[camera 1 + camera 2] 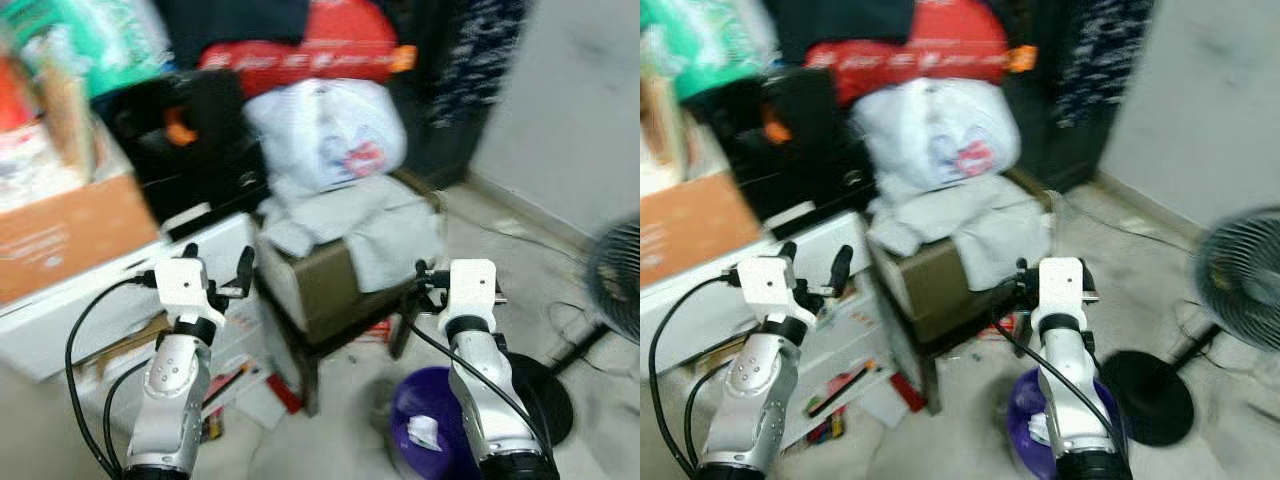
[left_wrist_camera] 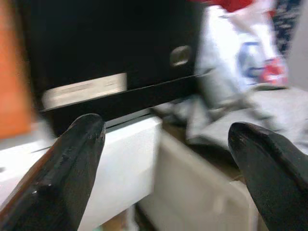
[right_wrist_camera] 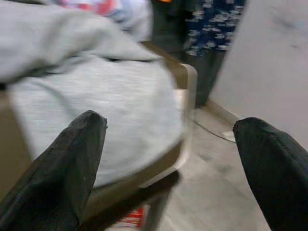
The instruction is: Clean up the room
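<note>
Now both sets of my fingers are spread wide and hold nothing: left gripper before the black case, right gripper just short of the grey cloth at twelve o'clock, draped over the box. I judge I should steady first, then close on a fold.

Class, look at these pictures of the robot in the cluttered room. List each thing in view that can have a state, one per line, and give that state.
Left hand: open, holding nothing.
Right hand: open, holding nothing.
Grey cloth: crumpled, draped over the stool's edge.
White plastic bag: full, resting on the cloth.
Purple bin: upright, open, crumpled paper inside.
Fan: standing upright; running or not, cannot tell.
</note>
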You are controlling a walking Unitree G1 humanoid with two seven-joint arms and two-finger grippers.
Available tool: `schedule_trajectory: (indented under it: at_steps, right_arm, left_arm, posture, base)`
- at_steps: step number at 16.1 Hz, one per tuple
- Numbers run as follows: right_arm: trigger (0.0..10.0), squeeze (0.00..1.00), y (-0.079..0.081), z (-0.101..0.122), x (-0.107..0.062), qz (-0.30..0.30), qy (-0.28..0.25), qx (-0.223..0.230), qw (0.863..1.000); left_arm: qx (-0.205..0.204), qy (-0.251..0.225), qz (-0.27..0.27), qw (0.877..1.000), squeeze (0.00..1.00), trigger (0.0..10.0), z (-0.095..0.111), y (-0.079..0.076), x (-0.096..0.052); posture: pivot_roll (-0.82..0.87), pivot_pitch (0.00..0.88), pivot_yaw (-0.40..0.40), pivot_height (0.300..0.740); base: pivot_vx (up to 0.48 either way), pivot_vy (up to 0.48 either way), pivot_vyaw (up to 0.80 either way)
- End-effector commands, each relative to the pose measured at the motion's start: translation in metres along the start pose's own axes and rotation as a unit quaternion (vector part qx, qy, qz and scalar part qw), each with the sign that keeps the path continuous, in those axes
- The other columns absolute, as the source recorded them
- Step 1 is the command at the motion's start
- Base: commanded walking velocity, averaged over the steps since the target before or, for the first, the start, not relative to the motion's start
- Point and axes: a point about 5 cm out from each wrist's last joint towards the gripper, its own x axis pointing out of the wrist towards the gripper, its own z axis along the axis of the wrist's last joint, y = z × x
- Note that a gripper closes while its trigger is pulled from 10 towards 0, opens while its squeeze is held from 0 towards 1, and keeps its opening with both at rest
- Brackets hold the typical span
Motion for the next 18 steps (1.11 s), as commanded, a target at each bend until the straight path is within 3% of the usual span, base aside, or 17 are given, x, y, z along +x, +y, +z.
schedule_trajectory:
  at_steps: [1, 5, 11, 18]
  right_arm:
    - [10.0, 0.00, 0.001, 0.008, 0.004, 0.007, -0.013, -0.002, 1.000]
    - [10.0, 0.00, -0.002, 0.011, 0.009, 0.002, -0.017, -0.002, 1.000]
    - [10.0, 0.00, 0.001, 0.007, 0.012, -0.005, 0.002, 0.021, 1.000]
    - [10.0, 0.00, -0.004, 0.003, 0.009, -0.004, 0.003, 0.017, 1.000]
  left_arm:
    - [0.002, 0.001, 0.001, 1.000, 0.00, 10.0, 0.002, 0.001, 0.002]
    - [0.000, -0.016, 0.013, 1.000, 0.00, 10.0, 0.014, 0.007, 0.009]
    - [0.005, -0.019, 0.024, 1.000, 0.00, 10.0, 0.020, 0.016, 0.003]
    - [0.002, -0.014, 0.021, 1.000, 0.00, 10.0, 0.016, 0.008, 0.002]
  posture:
    - [0.01, 0.040, 0.026, 0.740]
    - [0.01, 0.048, 0.025, 0.740]
    - [0.04, 0.052, 0.028, 0.740]
    - [0.03, 0.033, 0.001, 0.740]
  base:
    - [0.000, 0.000, 0.80]
    - [0.000, 0.000, 0.33]
    - [0.000, 0.000, 0.00]
    - [0.000, 0.000, 0.54]
